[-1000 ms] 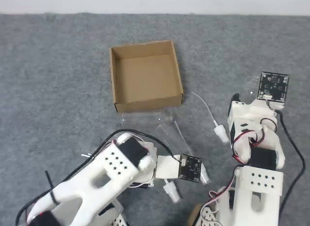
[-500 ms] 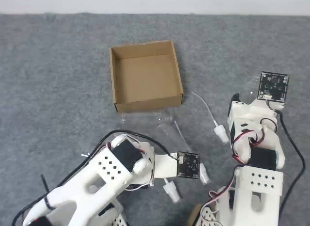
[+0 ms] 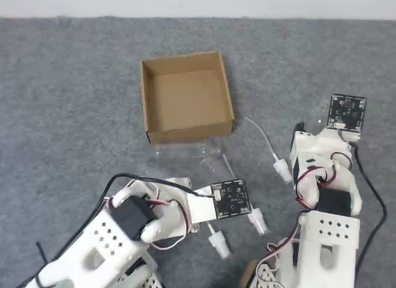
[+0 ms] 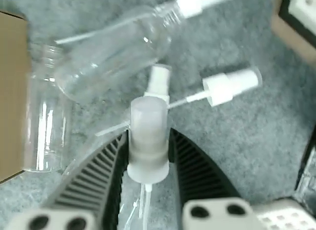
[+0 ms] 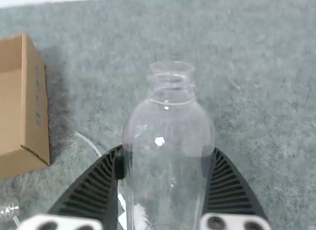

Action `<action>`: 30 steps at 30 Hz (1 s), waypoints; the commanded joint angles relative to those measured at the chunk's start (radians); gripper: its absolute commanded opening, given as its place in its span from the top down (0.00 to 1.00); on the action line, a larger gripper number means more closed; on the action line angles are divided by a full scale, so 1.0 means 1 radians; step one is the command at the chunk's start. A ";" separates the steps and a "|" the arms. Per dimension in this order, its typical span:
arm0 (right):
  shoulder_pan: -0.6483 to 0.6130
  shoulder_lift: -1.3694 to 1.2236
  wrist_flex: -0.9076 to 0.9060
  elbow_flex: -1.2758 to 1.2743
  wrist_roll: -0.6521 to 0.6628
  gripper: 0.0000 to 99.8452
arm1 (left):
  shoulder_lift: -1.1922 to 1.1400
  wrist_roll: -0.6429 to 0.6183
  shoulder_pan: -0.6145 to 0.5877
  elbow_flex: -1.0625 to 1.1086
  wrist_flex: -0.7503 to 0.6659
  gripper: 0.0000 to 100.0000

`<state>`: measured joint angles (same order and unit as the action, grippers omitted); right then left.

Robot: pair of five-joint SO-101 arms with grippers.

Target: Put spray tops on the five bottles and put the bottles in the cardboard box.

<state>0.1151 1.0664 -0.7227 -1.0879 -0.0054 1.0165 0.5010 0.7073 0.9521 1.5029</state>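
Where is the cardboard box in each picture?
High view: the cardboard box sits open on the grey mat, past both arms.
Left wrist view: a brown edge of it beside a clear bottle lying down.
Right wrist view: one brown side, off to the side of the held bottle in the right gripper.
Shared landmark: the grey mat under everything.

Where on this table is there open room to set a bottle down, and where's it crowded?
Bare grey mat lies left of the cardboard box, on its far side and to its right. Crowded: the strip on the box's near side, where clear bottles and loose spray tops lie.
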 commanded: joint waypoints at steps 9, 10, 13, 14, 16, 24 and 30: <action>0.012 0.036 0.045 0.009 -0.009 0.90 | 0.064 -0.170 -0.003 -0.036 -0.198 0.96; 0.012 0.036 0.045 0.009 -0.009 0.90 | 0.064 -0.186 -0.003 -0.036 -0.222 0.96; -0.007 0.036 0.045 0.009 -0.008 0.90 | 0.064 -0.216 -0.003 -0.036 -0.279 0.96; -0.021 0.036 0.045 0.009 -0.003 0.90 | 0.064 -0.226 -0.003 -0.036 -0.296 0.96; -0.047 0.036 0.042 0.009 -0.003 0.90 | 0.066 -0.238 -0.003 -0.038 -0.328 0.96; -0.058 0.036 0.039 0.009 -0.003 0.90 | 0.060 -0.247 -0.095 -0.154 -0.362 0.96; -0.059 0.036 0.038 0.009 -0.003 0.90 | 0.064 -0.404 -0.129 -0.199 -0.385 0.96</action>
<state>0.0644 1.0664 -0.6997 -1.0909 -0.0054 1.0533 0.2048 0.5877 0.8216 1.1653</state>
